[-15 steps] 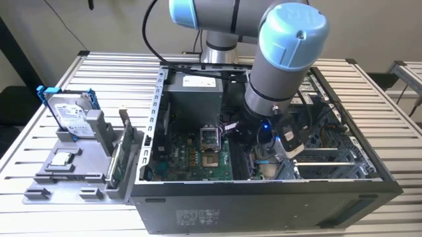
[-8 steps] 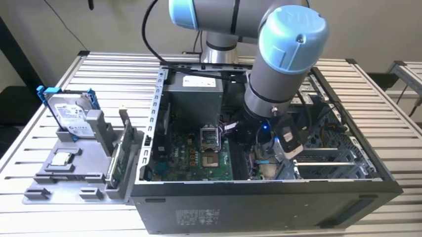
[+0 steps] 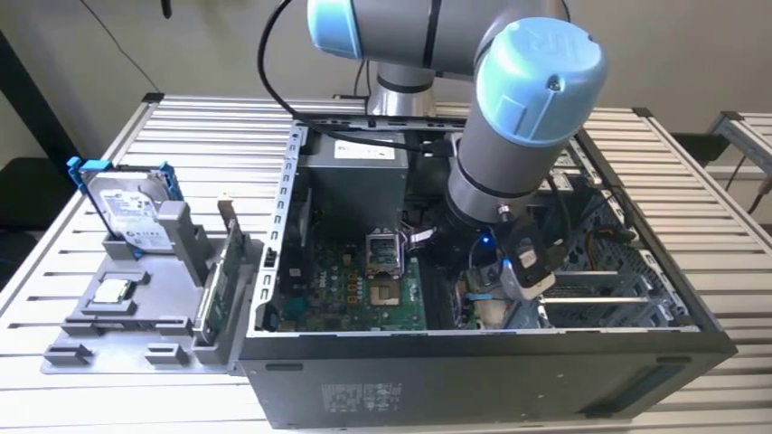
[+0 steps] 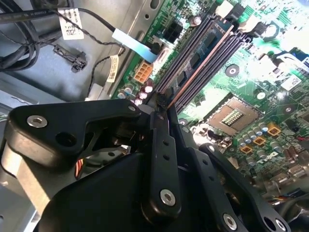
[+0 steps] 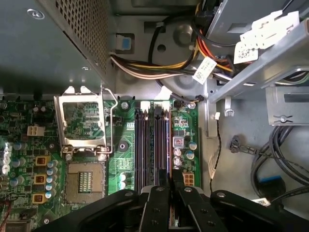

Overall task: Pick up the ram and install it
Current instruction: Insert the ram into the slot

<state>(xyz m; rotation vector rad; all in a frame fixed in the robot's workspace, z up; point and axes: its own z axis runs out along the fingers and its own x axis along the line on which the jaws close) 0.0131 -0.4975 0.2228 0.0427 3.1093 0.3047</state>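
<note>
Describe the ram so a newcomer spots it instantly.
Inside the open PC case, find the motherboard's memory slots beside the CPU socket. The ram is the dark chip-lined stick standing on edge there, gripped by the end effector; neighbouring slots are empty.

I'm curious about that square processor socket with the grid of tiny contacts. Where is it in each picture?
Exterior view: processor socket near the picture's middle, inside the open case, on the exterior view's left of the arm.
Second wrist view: the socket lies beside the long black memory slots.
First wrist view: the socket lies beside the same slots.
Shared landmark: the green motherboard around it.
</note>
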